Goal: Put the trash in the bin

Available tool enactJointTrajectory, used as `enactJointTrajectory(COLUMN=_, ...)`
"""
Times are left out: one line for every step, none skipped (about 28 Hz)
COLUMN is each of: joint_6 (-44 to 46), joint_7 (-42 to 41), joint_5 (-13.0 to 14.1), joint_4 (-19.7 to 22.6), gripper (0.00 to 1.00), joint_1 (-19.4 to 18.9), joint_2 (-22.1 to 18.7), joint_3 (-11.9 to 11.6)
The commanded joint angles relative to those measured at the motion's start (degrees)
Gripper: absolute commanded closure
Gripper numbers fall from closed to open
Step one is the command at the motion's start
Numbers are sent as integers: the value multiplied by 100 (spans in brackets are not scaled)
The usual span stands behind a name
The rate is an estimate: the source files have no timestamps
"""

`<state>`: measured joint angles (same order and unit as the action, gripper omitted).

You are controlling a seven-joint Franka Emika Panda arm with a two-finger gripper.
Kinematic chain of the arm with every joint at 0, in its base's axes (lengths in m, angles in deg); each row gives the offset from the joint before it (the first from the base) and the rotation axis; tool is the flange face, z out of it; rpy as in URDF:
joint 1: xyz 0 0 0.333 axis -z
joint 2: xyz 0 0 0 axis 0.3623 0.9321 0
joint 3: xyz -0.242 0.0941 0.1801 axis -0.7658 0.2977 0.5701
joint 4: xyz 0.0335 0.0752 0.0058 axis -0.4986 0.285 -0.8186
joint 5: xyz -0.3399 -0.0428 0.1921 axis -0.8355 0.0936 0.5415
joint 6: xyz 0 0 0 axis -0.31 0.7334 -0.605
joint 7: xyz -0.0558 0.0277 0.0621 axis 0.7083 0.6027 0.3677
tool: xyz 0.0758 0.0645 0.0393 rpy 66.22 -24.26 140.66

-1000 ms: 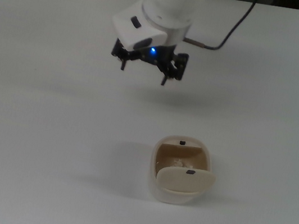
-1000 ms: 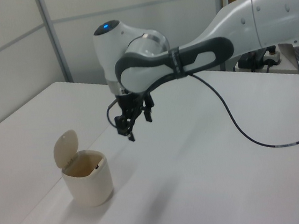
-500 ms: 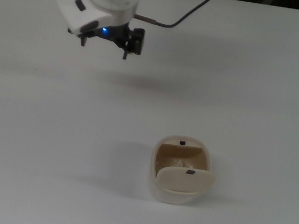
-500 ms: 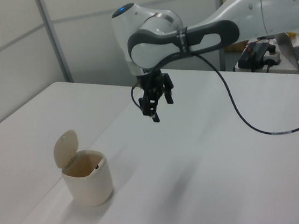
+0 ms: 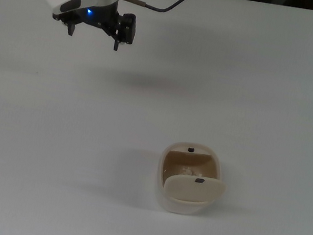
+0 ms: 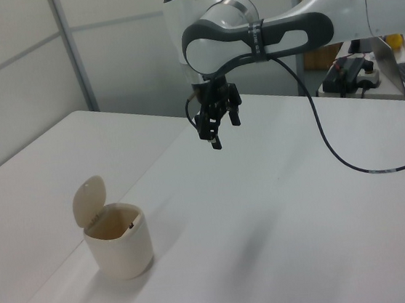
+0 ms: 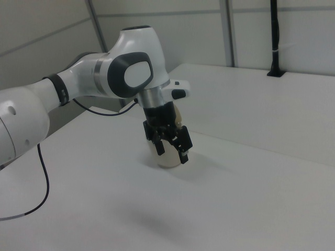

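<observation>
One bin (image 5: 189, 182) sits nearest the lower edge of the top view, on the white table (image 5: 276, 112), its swing lid (image 5: 194, 188) tipped up so the tan inside is open to view. Inside it lies the trash (image 5: 189, 171), a small pale crumpled wad resting on the bottom. In the left view the same bin (image 6: 119, 241) stands at the left view's lower left with its lid raised at the back.

Farther off, well apart from the bin, the gripper (image 5: 94, 31) hangs above the table in the top view's upper left, pointing down, with a blue light glowing on the hand. Its two dark fingers stand spread apart with nothing between them. In the left view the gripper (image 6: 215, 124) hangs below a bent wrist, the white arm (image 6: 298, 27) reaching in from the left view's right, a black cable (image 6: 325, 137) looping down from it.
</observation>
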<state>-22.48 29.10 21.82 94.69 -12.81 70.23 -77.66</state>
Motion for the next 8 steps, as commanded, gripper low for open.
enactJointTrajectory(joint_6=196, joint_7=-152, joint_5=152, joint_4=86, gripper=0, joint_1=18, joint_2=-154, joint_3=-25)
enactJointTrajectory(joint_6=196, joint_7=-143, joint_5=152, joint_4=86, gripper=0, joint_1=27, joint_2=-154, joint_3=-25)
enactJointTrajectory(joint_6=196, joint_7=-143, joint_5=152, joint_4=86, gripper=0, joint_1=36, joint_2=-154, joint_3=-25)
enactJointTrajectory(joint_6=196, joint_7=-143, joint_5=152, joint_4=86, gripper=0, joint_1=44, joint_2=-154, joint_3=-25)
enactJointTrajectory(joint_6=196, joint_7=-143, joint_5=152, joint_4=86, gripper=0, joint_1=44, joint_2=-154, joint_3=-17)
enactJointTrajectory(joint_6=196, joint_7=-143, joint_5=152, joint_4=86, gripper=0, joint_1=44, joint_2=-154, joint_3=-17)
enactJointTrajectory(joint_6=196, joint_7=-143, joint_5=152, joint_4=86, gripper=0, joint_1=44, joint_2=-154, joint_3=-17)
enactJointTrajectory(joint_6=196, joint_7=-143, joint_5=152, joint_4=94, gripper=0, joint_1=44, joint_2=-154, joint_3=-17)
